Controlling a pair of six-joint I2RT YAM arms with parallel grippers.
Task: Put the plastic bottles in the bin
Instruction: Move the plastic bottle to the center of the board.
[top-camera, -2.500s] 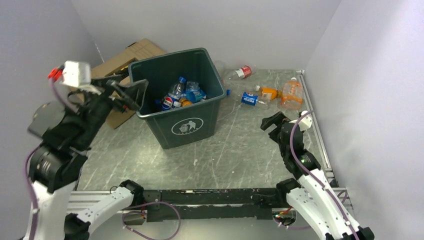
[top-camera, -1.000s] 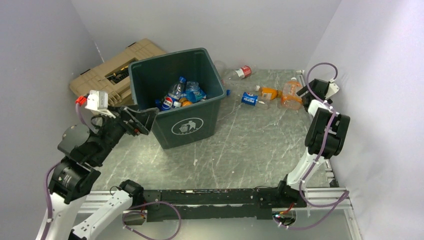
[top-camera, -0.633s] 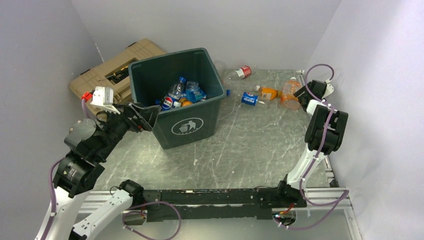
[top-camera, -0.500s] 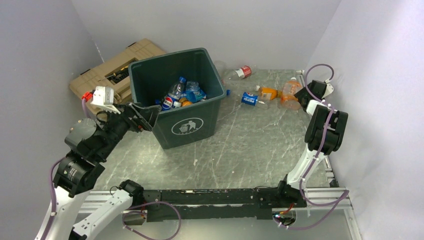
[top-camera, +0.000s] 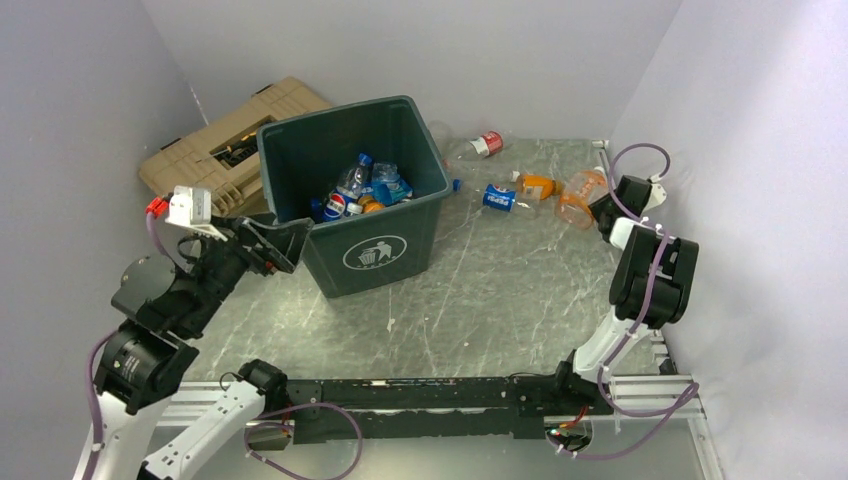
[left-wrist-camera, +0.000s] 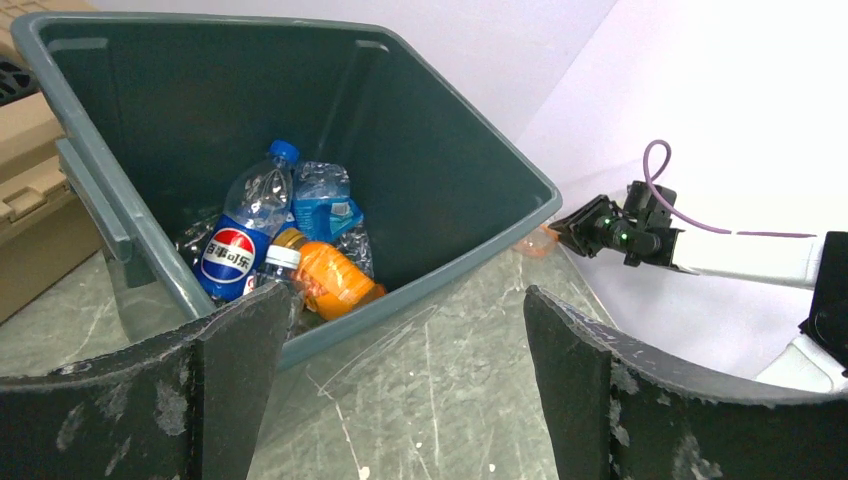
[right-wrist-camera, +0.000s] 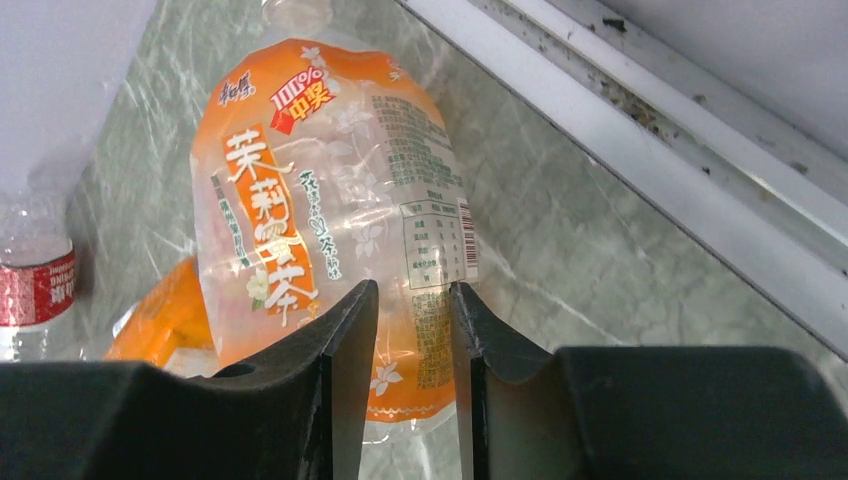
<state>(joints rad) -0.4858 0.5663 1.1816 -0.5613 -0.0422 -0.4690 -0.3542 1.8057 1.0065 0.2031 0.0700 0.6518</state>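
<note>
My right gripper (right-wrist-camera: 412, 335) pinches the orange bottle (right-wrist-camera: 320, 180) at its near end, jaws narrow. My left gripper (left-wrist-camera: 400, 380) gapes wide by the bin (left-wrist-camera: 450, 170).

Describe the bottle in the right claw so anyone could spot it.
From the dark green square plastic bin, look right to the far corner. The clear plastic bottle with an orange label sits in the right claw, fatter than the neighbouring blue-labelled bottle.

- Top view: bright, even, soft light; only a faint shadow at the foot of the bin (top-camera: 412, 232) on the worktop (top-camera: 500, 300).
- Left wrist view: wall (left-wrist-camera: 720, 100) at upper right washed out white.
- Right wrist view: orange-labelled bottle (right-wrist-camera: 330, 220) sharp, pale sheen on its plastic.
</note>
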